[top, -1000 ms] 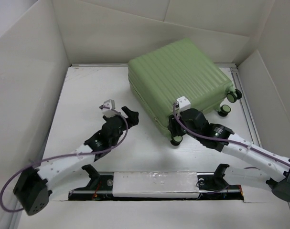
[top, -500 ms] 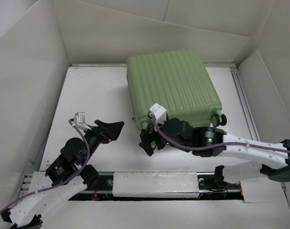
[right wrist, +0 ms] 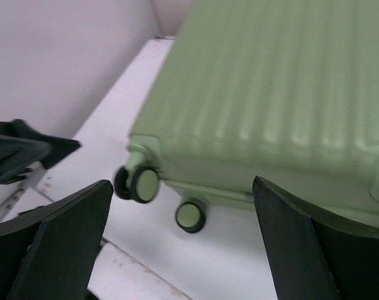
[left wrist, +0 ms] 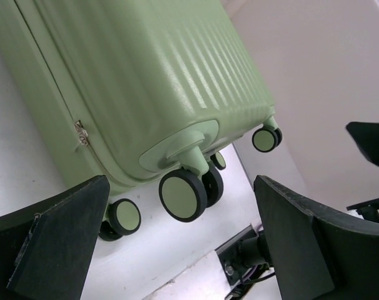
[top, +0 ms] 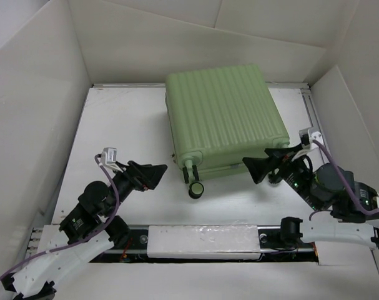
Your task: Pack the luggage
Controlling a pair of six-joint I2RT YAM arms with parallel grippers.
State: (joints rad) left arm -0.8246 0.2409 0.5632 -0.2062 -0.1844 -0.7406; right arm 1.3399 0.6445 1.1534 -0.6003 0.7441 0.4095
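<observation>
Left gripper (top: 147,175) and right gripper (top: 268,164) had drawn back from the luggage (top: 223,115) and gaped empty; it lay closed on the far half of the white desk (top: 123,131) (wheels (top: 196,188) nearest the robot), white walls (top: 177,44) around.

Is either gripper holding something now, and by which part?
Nothing is held. The left gripper and the right gripper both stand open, clear of the luggage.
</observation>
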